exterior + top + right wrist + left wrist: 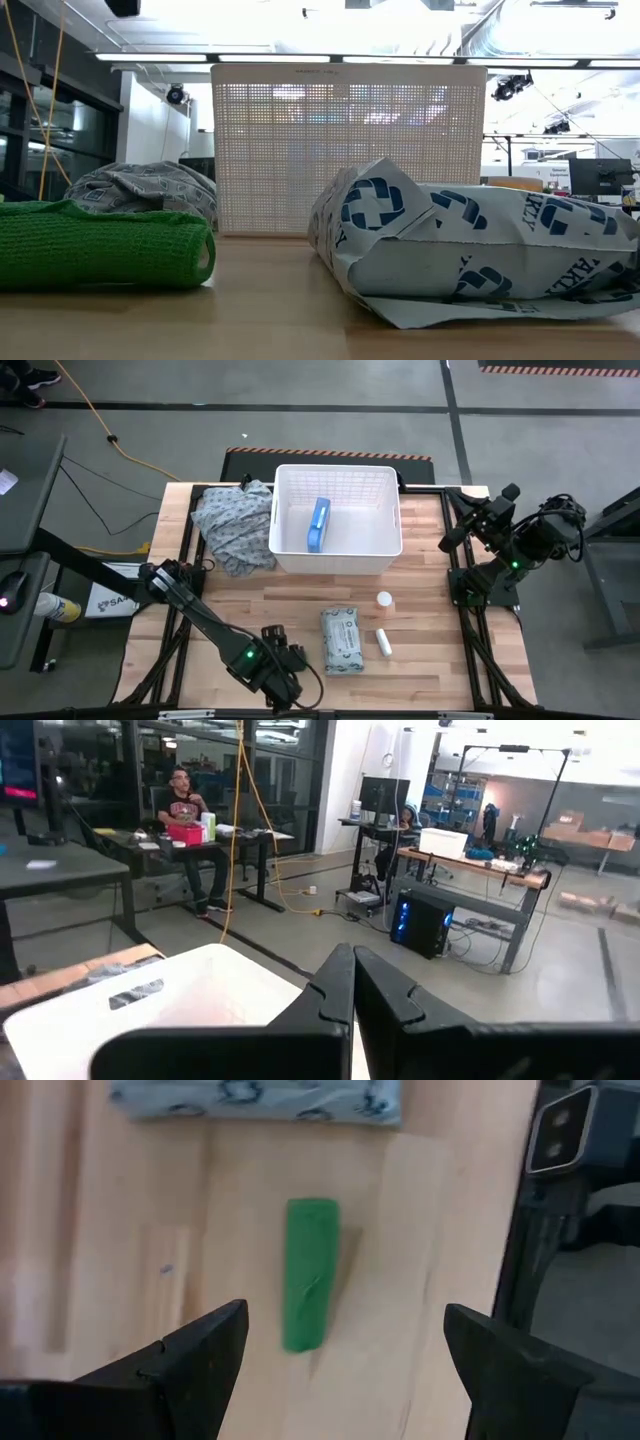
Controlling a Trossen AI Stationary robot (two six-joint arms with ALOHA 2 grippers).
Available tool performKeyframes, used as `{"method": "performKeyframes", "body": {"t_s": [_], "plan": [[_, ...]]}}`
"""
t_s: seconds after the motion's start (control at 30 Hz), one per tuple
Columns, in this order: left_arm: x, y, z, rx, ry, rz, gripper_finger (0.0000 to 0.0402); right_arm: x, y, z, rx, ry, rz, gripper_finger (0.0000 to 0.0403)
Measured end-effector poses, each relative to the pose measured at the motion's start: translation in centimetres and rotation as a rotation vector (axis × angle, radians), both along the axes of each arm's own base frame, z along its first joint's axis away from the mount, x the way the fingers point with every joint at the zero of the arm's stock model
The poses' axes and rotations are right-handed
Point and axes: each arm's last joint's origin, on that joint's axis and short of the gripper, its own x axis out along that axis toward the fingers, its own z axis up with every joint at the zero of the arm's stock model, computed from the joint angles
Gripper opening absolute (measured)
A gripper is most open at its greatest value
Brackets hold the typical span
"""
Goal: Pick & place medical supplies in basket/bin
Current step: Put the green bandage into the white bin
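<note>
Left gripper (340,1345) stands wide open above my green bar (309,1273), not yet around it. Blue-white flat packet (319,523) already lies in basket (337,556). Right gripper (352,982) waits shut.

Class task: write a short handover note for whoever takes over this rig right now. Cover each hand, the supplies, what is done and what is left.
Left hand: open, above the green bar near the table's front edge.
Right hand: shut, parked at the table's right side, beyond the basket.
Done: blue-white packet in the basket.
Left: green bar, soft pack, vial, white tube, all on the table.
</note>
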Motion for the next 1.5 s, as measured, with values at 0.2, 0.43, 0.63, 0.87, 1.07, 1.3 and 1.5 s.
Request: {"method": "performKeyframes", "body": {"t_s": [0.2, 0.43, 0.63, 0.87, 1.07, 1.3, 1.5], "plan": [[0.3, -0.3, -1.4, -0.021, -0.016, -0.011, 0.0370, 0.0, 0.0, 0.0, 0.046, -0.060, 0.001, 0.0000], [0.0, 0.5, -3.7, 0.009, 0.026, 0.069, 0.0370, 0.0, 0.0, 0.0, 0.046, -0.060, 0.001, 0.0000], [0.9, 1.6, -6.2, -0.009, 0.001, 0.106, 0.0370, 0.0, 0.0, 0.0, 0.046, -0.060, 0.001, 0.0000], [1.9, 3.6, -8.8, -0.078, 0.026, 0.151, 0.0370, 0.0, 0.0, 0.0, 0.033, -0.043, 0.000, 0.0000], [2.0, 4.0, -9.1, -0.073, 0.034, 0.142, 0.0370, 0.0, 0.0, 0.0, 0.015, -0.019, 0.000, 0.0000], [2.2, 3.9, -9.9, -0.063, 0.069, 0.089, 0.0370, 0.0, 0.0, 0.0, 0.014, -0.018, 0.000, 0.0000], [2.5, 3.6, -12.2, -0.045, 0.123, 0.078, 0.0370, 0.0, 0.0, 0.0, 0.014, -0.017, 0.000, 0.0000]]}}
